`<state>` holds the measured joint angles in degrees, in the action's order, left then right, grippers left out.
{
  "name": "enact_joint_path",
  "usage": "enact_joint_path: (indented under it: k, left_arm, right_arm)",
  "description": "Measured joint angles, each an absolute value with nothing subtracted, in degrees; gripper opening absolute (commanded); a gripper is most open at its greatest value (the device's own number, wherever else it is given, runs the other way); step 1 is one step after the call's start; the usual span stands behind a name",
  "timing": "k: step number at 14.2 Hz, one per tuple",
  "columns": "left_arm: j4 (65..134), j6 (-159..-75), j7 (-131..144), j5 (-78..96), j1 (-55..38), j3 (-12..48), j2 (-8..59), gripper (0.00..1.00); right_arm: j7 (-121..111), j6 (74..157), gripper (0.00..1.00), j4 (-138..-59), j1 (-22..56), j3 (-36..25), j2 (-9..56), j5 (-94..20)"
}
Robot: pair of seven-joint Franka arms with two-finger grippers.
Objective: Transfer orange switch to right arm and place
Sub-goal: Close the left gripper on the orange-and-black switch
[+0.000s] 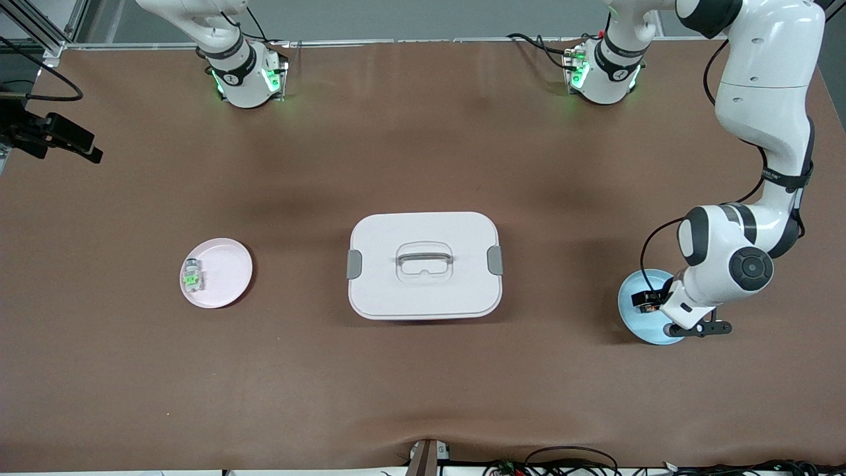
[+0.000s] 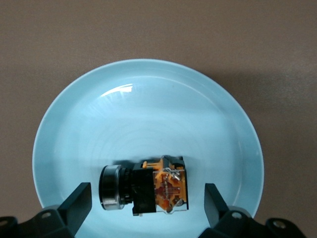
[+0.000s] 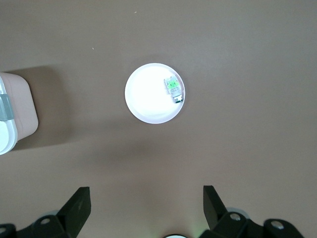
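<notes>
The orange switch (image 2: 151, 187) lies on its side on the light blue plate (image 2: 148, 99), between the spread fingers of the left gripper (image 2: 147, 203), untouched. The right gripper (image 3: 147, 206) waits open, high above the table.

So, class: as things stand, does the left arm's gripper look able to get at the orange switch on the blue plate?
Probably yes. The left gripper hangs open right over the blue plate, its fingers either side of the orange switch, which lies alone there with nothing covering it.
</notes>
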<state>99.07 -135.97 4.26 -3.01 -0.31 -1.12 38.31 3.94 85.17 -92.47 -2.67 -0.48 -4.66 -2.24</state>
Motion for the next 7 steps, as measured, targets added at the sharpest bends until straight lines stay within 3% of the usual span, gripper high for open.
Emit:
enact_joint_path:
  k: [4, 6, 7]
  left_arm:
    - [98.99, -136.19, 4.27, -3.01, -0.26, -1.12, 38.85, 1.00]
    - [98.87, -136.37, 4.27, -3.01, -0.14, -1.13, 39.11, 0.84]
    - [98.86, -136.40, 4.27, -3.01, -0.11, -1.13, 39.20, 0.65]
  right_arm:
    - [3.94, 85.17, 1.00, -92.47, -2.67, -0.47, -4.66, -2.24]
    - [3.94, 85.17, 1.00, -92.47, -2.67, -0.47, -4.66, -2.24]
    - [3.94, 85.17, 1.00, -92.47, -2.67, -0.47, -4.66, -2.24]
